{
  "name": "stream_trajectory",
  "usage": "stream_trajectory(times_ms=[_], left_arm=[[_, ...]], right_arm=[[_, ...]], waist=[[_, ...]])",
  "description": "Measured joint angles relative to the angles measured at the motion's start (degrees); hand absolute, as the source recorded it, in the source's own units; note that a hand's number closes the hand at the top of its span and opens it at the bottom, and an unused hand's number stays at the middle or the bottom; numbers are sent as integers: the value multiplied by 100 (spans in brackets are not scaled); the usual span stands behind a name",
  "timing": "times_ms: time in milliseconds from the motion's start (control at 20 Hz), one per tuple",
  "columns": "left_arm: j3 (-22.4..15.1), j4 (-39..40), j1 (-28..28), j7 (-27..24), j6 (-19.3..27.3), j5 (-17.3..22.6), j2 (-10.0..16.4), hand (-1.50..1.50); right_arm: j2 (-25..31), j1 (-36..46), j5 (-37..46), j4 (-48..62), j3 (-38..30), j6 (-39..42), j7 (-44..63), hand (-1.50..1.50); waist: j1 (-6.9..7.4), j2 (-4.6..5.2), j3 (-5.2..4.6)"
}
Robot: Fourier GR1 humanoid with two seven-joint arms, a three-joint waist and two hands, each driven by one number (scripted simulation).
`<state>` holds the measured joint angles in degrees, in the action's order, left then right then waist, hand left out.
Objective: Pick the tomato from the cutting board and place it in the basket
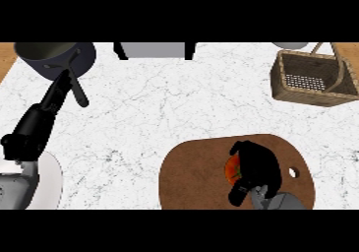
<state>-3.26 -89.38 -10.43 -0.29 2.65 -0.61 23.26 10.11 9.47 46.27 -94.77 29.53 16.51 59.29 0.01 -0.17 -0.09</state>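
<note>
On the far left of the worktop [174, 108], the left robot hand [55, 96] rests with straight, open fingers beside a dark pot [47, 59] — it holds nothing. Lower down and more to the right lies the brown cutting board [193, 172], and the tomato [230, 170] sits on it, near the middle. Only a red-orange strip of it shows, because the right robot hand [256, 165] lies over it with its fingers curled round it. The tomato looks round, so it likely has no real long side, and which way its top points is hidden. The basket [313, 96] stands well apart, up at the far right. To do this step well, the hand should probably hold its fingers wrapped, lift straight up off the board, then carry the tomato up and right — high enough to clear the basket's rim and handle.
</note>
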Motion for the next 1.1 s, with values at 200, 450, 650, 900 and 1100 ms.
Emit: stream_trajectory(times_ms=[200,450,650,900,1100], left_arm=[[162,-3,-10,-3,-142,-27,-34,0],[288,13,-9,-18,-266,-118,-99,0],[354,13,2,-37,-239,-109,-91,0],[388,-11,10,-41,-205,-90,-114,0],[397,-32,-14,-50,-226,-73,-107,0]], right_arm=[[-124,97,340,243,-22,9,-171,150],[172,60,435,264,-267,57,-761,150],[1553,125,-121,470,-1270,345,-1993,150],[2966,289,-592,984,-2269,532,-3414,150],[3888,505,-917,1632,-3109,396,-4589,150]], waist=[[-2,-20,-20],[-3,-26,-14],[-86,31,19],[-132,89,54],[-94,114,70]])
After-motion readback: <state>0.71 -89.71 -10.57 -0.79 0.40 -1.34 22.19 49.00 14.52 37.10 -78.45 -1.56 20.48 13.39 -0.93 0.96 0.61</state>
